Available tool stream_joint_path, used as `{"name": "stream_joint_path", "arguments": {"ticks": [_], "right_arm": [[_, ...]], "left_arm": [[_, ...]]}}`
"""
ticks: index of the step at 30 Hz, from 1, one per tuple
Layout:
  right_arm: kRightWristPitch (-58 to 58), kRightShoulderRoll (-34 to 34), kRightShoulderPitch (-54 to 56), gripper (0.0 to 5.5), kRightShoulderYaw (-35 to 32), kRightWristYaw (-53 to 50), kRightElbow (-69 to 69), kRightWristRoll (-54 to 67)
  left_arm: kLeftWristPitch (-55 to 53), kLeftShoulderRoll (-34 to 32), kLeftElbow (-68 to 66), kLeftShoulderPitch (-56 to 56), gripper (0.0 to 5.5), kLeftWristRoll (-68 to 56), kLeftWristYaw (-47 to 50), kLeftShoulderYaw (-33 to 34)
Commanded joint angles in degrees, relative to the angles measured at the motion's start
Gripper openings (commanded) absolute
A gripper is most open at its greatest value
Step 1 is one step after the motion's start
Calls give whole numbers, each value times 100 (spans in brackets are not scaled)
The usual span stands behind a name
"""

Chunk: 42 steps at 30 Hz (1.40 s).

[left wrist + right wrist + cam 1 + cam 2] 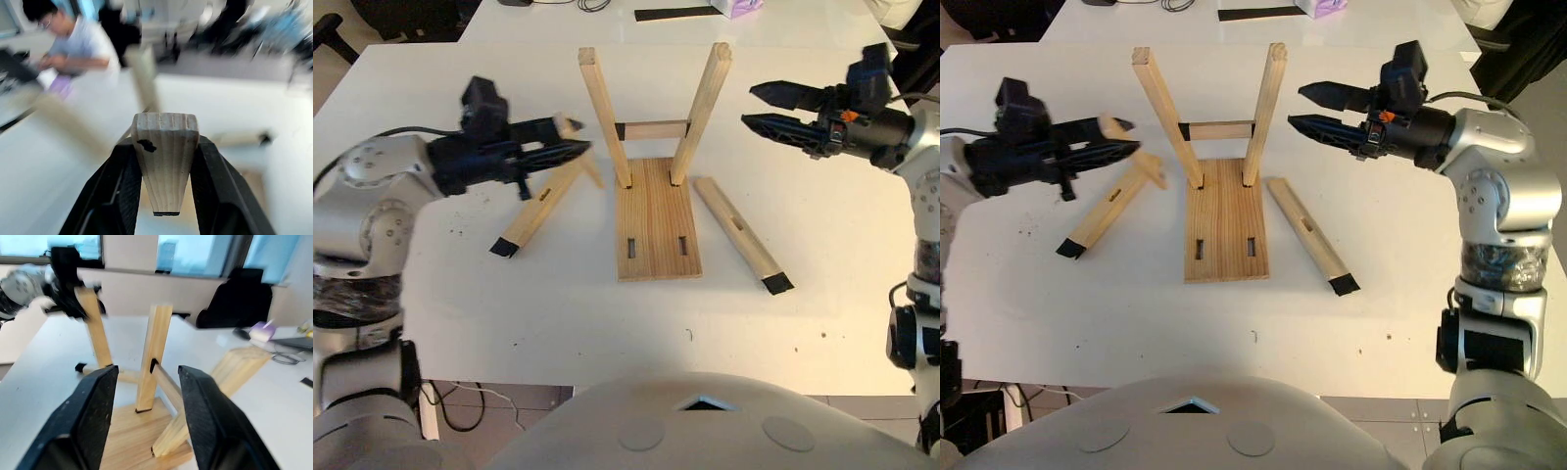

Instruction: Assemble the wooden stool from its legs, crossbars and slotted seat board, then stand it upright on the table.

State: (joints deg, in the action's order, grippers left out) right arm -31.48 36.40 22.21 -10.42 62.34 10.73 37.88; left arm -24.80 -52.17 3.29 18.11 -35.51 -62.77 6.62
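The slotted seat board (656,220) lies flat mid-table. Two legs (605,113) (702,108) stand in its far slots, leaning apart and joined by a crossbar (654,129). Its two near slots (633,247) are empty. One loose leg (540,208) lies left of the board, another (741,233) lies to its right. My left gripper (573,137) hovers above the left loose leg, shut on a short crossbar (165,161) whose end sticks out past the fingertips. My right gripper (754,106) is open, level with the right standing leg's top, just to its right.
The white table (509,313) has free room in front of the board and along both sides. A black strip (675,13) and a purple object (739,7) lie on the table beyond the far edge.
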Motion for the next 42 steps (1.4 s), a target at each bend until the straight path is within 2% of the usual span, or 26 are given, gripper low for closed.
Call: {"name": "stream_joint_path", "arguments": {"ticks": [1, 4, 6, 13, 20, 25, 29, 34, 38, 42], "right_arm": [[-99, -595, -955, 226, -331, -1041, 1049, 352], [-94, -821, -976, 226, -406, -1545, 1114, 455], [-26, -802, -753, 226, -297, -1613, 900, 348], [-183, -397, -324, 226, -185, -1365, 553, 394], [-131, -538, -252, 226, -121, -1452, 485, 466], [-70, -545, -12, 226, -21, -1409, 154, 383], [-90, -499, 13, 226, 22, -1318, 89, 398], [-2, -600, -40, 226, 100, -1336, 17, 339], [130, -749, -3, 226, 209, -1375, -78, 263], [196, -852, 89, 226, 286, -1358, -176, 238]], "left_arm": [[905, -380, -1753, 403, 131, 1052, -413, -231], [1302, -160, -2168, 355, 131, 1404, -442, -355], [1577, -64, -2109, -115, 131, 1565, -339, -317], [1558, -64, -1039, -1583, 131, 1510, -256, 42], [296, 144, 909, -2224, 131, 106, -136, 537], [-7, 657, 1386, -1979, 131, -132, 351, 309], [94, 529, 1252, -1653, 131, 8, 308, 368], [381, 251, 256, -705, 131, 239, -154, 382], [703, 425, -863, 43, 131, 576, -526, 41], [975, 573, -1450, 241, 131, 781, -705, -94]]}}
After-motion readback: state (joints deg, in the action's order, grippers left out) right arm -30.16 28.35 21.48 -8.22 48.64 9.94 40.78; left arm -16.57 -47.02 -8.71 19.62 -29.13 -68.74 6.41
